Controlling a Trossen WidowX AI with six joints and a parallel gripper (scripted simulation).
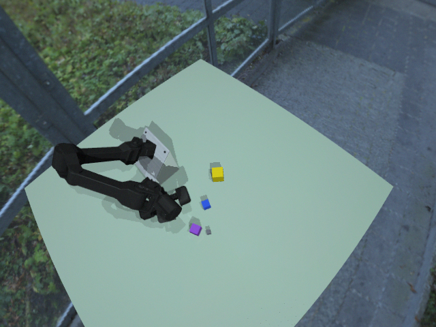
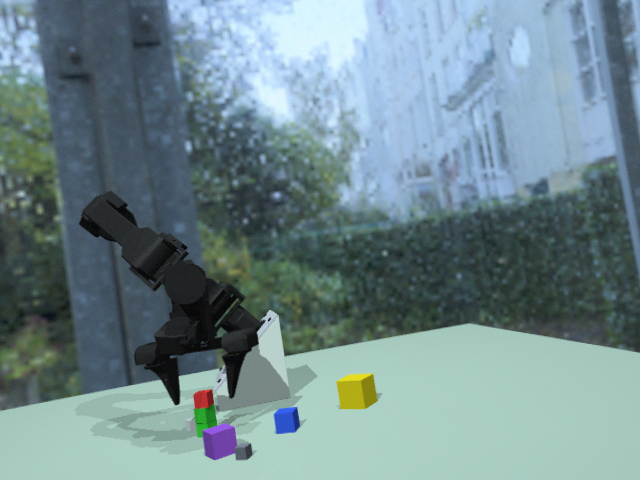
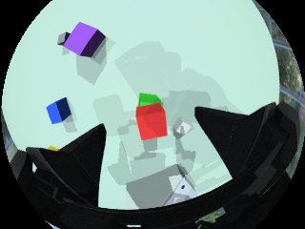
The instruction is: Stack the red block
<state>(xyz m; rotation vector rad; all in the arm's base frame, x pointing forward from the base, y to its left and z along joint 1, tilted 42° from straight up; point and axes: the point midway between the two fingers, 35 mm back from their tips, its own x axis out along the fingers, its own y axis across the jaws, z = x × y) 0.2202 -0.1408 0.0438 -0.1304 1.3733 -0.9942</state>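
Observation:
The red block sits on top of the green tower, which stands upright on the table. The red block looks slightly turned against the green below it. My gripper is open wide and empty, its fingertips apart on either side of the red block and not touching it. In the top view the arm hides the tower and the red block.
A purple block stands close to the tower with a small grey block beside it. A blue block, a yellow block and a small whitish block are also there.

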